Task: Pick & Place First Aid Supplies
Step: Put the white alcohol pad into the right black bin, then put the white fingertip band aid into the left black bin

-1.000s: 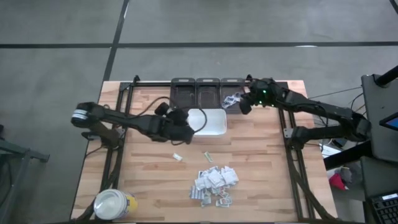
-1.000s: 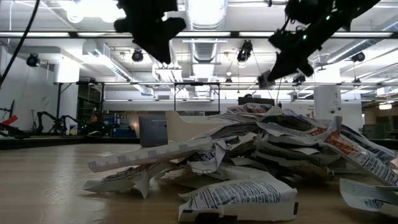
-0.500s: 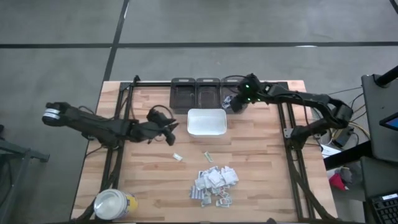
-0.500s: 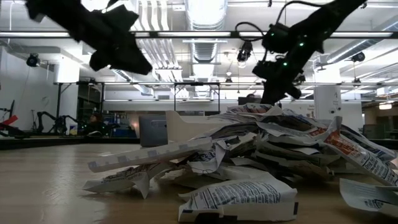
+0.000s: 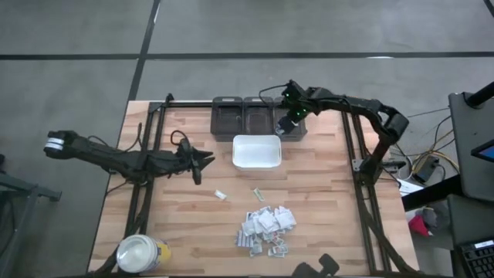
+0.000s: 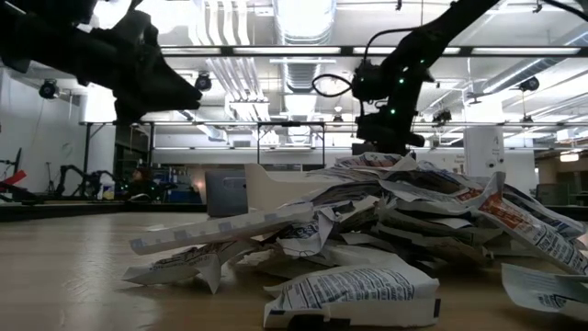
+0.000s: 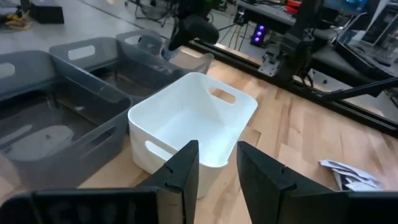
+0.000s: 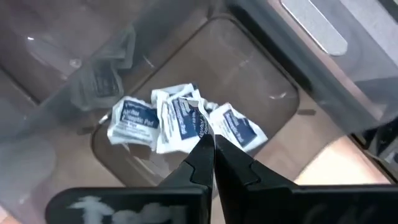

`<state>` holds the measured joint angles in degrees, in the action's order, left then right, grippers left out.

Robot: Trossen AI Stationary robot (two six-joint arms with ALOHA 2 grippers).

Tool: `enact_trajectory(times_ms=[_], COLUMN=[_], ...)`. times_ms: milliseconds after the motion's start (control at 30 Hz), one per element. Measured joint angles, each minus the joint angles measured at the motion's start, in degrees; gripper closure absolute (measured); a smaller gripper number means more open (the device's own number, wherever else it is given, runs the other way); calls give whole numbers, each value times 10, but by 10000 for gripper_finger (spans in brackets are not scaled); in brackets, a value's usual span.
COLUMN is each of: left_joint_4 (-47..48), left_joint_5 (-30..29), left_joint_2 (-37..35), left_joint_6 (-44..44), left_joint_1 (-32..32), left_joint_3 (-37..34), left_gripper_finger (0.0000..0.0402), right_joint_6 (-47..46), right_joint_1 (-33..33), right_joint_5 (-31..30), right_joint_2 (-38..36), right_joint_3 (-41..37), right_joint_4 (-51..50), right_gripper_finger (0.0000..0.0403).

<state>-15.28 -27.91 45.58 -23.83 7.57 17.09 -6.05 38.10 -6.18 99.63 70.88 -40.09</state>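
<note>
The first aid supplies lie as a heap of small white packets (image 5: 266,228) on the near middle of the table, with two stray ones (image 5: 221,195) beside it. My right gripper (image 8: 209,140) is shut on a white-and-blue packet (image 8: 166,118) over the rightmost grey bin (image 5: 299,134). My left gripper (image 7: 216,167) stands open with nothing between its fingers, left of the white tray (image 7: 163,104) and pointing at it almost level. My right gripper pinches the packet by its edge (image 8: 201,124) between its two fingertips, coming from above and slanting down. Other packets rest on the bin's floor below.
Three grey bins (image 5: 257,113) stand in a row at the far edge, the white tray (image 5: 256,164) just in front of them. A yellow jar with a white lid (image 5: 140,252) stands at the near left corner. The packet heap (image 6: 386,230) fills the low view's foreground.
My left gripper has drawn back from over the white tray toward the table's left edge, sinking and tipping up to nearly level. My right gripper, still shut on the packet, has gone toward the table's left and down over the rightmost bin, tipping steeper downward.
</note>
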Motion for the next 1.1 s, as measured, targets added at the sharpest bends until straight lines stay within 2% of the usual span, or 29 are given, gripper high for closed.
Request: enact_trajectory(times_ms=[433,700,867,1100], left_joint_4=[27,31,31,31], left_joint_5=[0,0,0,0], left_joint_2=[-41,-38,-37,-37], left_joint_6=[32,32,32,31], left_joint_1=[0,-1,-1,0], left_joint_3=[-6,-6,-6,-6], left_gripper_finger=[294,293,293,293], right_joint_6=[24,34,39,32], right_joint_1=[7,7,4,-36], right_joint_5=[18,17,18,22], right_joint_2=[9,6,-21,-101], right_joint_3=[26,26,26,14], right_joint_4=[-3,-18,-60,-121], right_gripper_finger=[391,326,296,296])
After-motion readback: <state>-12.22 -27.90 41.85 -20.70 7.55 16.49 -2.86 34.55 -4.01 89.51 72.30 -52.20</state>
